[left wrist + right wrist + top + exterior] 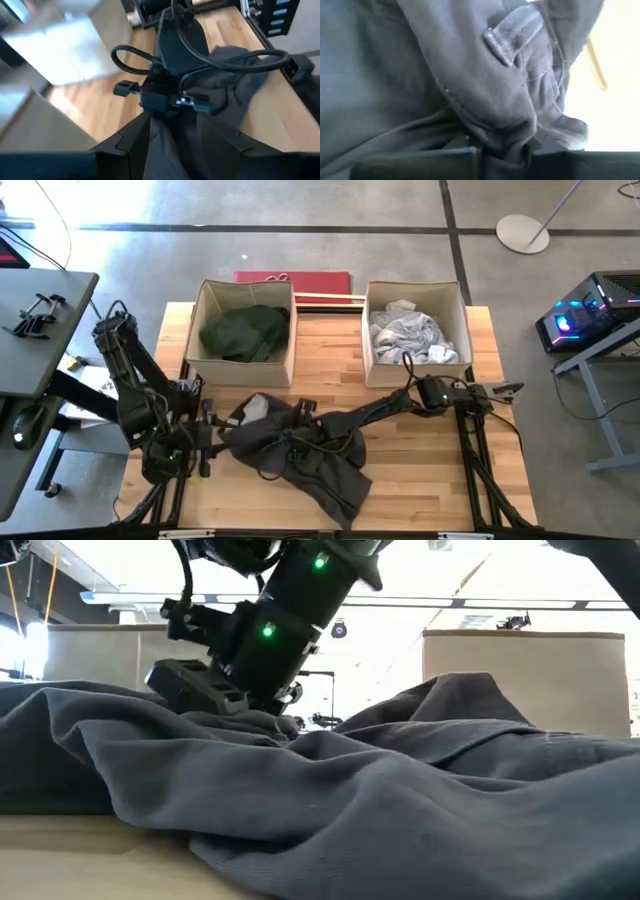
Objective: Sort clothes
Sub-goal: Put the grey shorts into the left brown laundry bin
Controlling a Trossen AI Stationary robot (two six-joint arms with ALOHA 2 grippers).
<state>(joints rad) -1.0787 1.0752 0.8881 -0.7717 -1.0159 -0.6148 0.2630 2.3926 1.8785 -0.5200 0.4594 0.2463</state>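
Charcoal grey trousers (300,450): lie crumpled on the desk (420,480) near its front edge, directly under both tools and well short of the two fabric boxes. A belt loop and waistband seam show in the right wrist view, so the garment reads as trousers.
Right tool (300,423): reaches across from the right side and is pressed down into the middle of the trousers. The right wrist view shows a fold of cloth bunched between its fingers; judged to be closed on that fold.
Left tool (222,430): sits at the left end of the trousers, just beside the right tool. Its fingers (125,145) have grey cloth running between them; whether they are gripping it can't be judged.
Left fabric box (205,330): beyond the tools, holds a dark green garment (245,332).
Right fabric box (462,330): beyond the tools, holds white and light grey garments (412,338).
Reason for placement: darks and lights are already kept apart by box; the trousers, being dark, likely belong with the green garment.
Reason for hold: a central pinch probably gathers the bulky cloth for lifting.
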